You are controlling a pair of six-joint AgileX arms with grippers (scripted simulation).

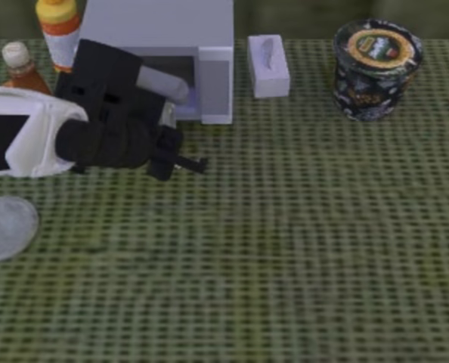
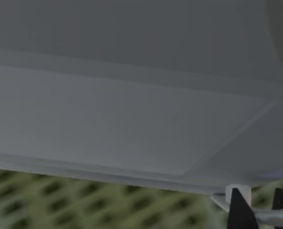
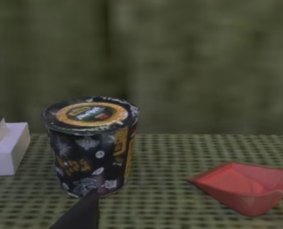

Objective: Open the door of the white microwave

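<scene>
left hand [image 2: 258, 202] is right up at the white microwave [image 1: 164, 34], pinching the door [image 2: 132, 119] handle, cavity showing

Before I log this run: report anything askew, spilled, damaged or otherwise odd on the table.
Nothing looks spilled, tipped or damaged. The white microwave stands square at the table's back edge, with the left tool in front of it. The tissue box and noodle cup sit upright. The door cannot be made out behind the arm.
</scene>
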